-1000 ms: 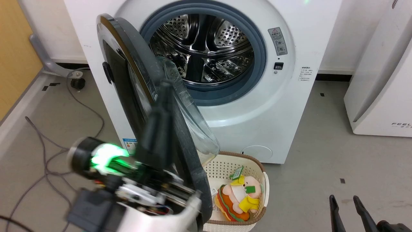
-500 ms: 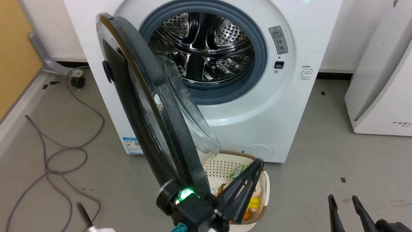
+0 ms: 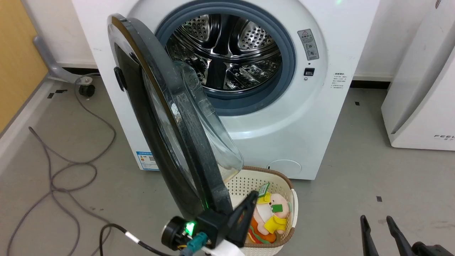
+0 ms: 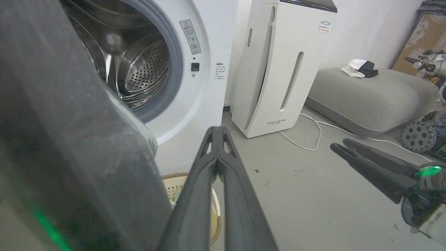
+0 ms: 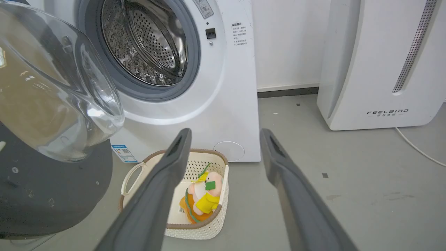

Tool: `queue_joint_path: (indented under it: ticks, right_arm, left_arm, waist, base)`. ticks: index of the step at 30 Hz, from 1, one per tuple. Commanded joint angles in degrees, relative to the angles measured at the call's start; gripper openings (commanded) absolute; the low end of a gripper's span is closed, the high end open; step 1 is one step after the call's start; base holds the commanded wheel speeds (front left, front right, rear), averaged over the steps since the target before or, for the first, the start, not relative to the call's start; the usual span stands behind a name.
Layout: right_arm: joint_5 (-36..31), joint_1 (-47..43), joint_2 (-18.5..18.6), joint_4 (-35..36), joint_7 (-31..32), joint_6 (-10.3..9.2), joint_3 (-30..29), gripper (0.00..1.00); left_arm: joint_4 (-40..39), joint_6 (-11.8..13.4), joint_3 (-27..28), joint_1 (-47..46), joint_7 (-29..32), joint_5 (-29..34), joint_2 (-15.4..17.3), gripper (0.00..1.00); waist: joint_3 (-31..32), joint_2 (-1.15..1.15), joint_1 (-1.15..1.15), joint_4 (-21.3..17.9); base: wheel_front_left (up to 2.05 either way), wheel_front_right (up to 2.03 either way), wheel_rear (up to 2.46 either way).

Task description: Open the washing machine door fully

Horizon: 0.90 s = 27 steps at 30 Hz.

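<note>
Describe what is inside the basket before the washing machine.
The basket holds a soft toy, pink, yellow and orange, with a green tag. Whatever lies beneath the toy is covered.

I read this as a robot test room dressed up as a laundry corner, not a lived-in home. The washer (image 3: 312, 106) stands on bare grey floor (image 3: 355, 185) against a plain white wall. Right of the washer is a white FEELBIRD unit (image 4: 275, 69). Further right are a big grey cushion (image 4: 366, 97) with cloths (image 4: 360, 68) dumped on it and part of a robot with knobby wheels (image 4: 417, 136). Left of the washer, cables (image 3: 53, 170) trail over the floor beside a wood panel (image 3: 17, 60). In front of the washer sits a basket (image 3: 245, 185) holding a plush toy (image 3: 270, 213).
</note>
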<state>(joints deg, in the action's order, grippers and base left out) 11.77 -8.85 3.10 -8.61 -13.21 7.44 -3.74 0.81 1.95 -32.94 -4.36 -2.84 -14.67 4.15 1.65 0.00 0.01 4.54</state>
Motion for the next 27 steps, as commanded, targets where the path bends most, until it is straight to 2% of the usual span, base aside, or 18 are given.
queue_joint_path:
  ticks: [1, 8, 13, 19, 27]
  right_arm:
    - [0.3, 0.8, -0.2, 0.0, 0.1, 0.05, 0.1, 1.0]
    - [0.8, 0.4, -0.2, -0.1, 0.6, 0.05, 0.2, 1.0]
    - [1.0, 0.1, -0.2, -0.2, 0.7, 0.05, 0.4, 1.0]
    - [1.5, -0.2, -0.2, -0.5, 0.7, 0.05, 0.2, 1.0]
    - [1.9, -0.4, -0.2, -0.9, 0.6, 0.05, -0.3, 1.0]
  left_arm:
    - [0.5, 0.3, 0.3, -1.1, -0.6, -0.4, -0.2, 0.0]
    - [5.6, 2.6, 1.5, -3.9, -2.9, -1.8, -0.8, 0.0]
    - [6.3, 4.9, 2.4, -2.8, -3.6, -1.9, -0.7, 0.0]
    - [2.1, 7.5, 3.5, 1.3, -3.7, -1.8, 1.0, 0.0]
    - [-5.5, 10.4, 4.4, 6.2, -2.2, -1.7, 3.1, 0.0]
  waist:
    - [0.0, 0.0, -0.01, -0.1]
    - [-0.1, 0.0, -0.01, -0.3]
    - [0.1, 0.0, -0.01, -0.2]
    - [0.3, 0.0, -0.01, 0.9]
    - [0.0, 0.0, -0.01, 4.5]
  base:
    - [0.0, 0.0, 0.0]
    - [0.0, 0.0, 0.0]
    - [0.0, 0.0, 0.0]
    - [0.0, 0.0, 0.0]
    - [0.0, 0.0, 0.0]
